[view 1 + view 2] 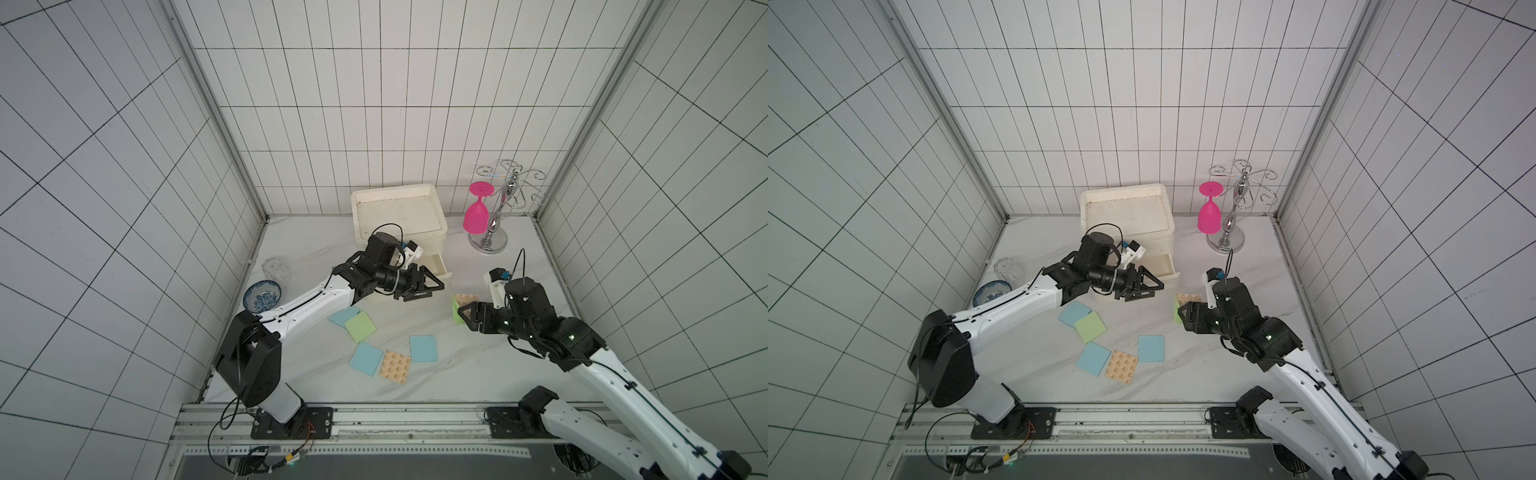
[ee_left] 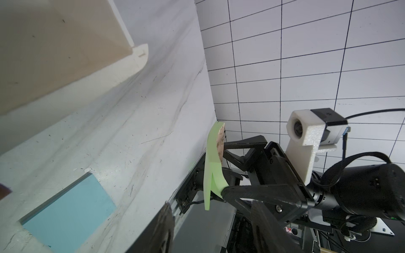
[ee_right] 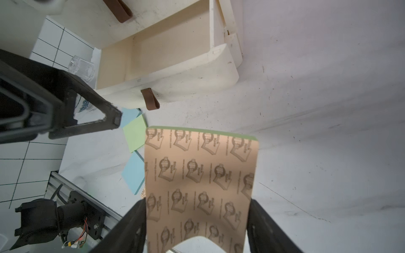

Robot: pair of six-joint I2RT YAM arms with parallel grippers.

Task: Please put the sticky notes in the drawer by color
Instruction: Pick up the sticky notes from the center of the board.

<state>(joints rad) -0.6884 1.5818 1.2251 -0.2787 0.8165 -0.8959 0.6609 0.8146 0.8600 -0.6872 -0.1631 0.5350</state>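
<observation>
Off-white plastic chest of three drawers (image 1: 397,210) stands against the tiled back wall. Its bottom drawer (image 3: 175,87) is pulled out, and the brown rectangular handle (image 3: 150,99) on its front faces away from the chest.

Left gripper (image 1: 434,289) hovers just in front of the pulled-out drawer. Its fingers are parted with nothing between them.

Right gripper (image 3: 197,201) is in front of the chest, near the open drawer's outer corner but apart from it. Its fingers are closed edgewise on a light green square paper pad with a tan, brown-printed backing (image 3: 200,170). This held pad (image 2: 210,157) bows between the fingers and tilts steeply, green face toward the left gripper. It clears the marble-patterned tabletop (image 1: 478,374).

Five loose pads lie flat on the tabletop, farther in front of the chest:
- Nearest light blue pad (image 1: 343,316) is overlapped by a plain light green pad (image 1: 360,326).
- Second light blue pad (image 1: 365,358) touches a tan orange-printed pad (image 1: 395,367).
- Third light blue pad (image 1: 423,348) lies just beside the tan orange-printed pad.
</observation>
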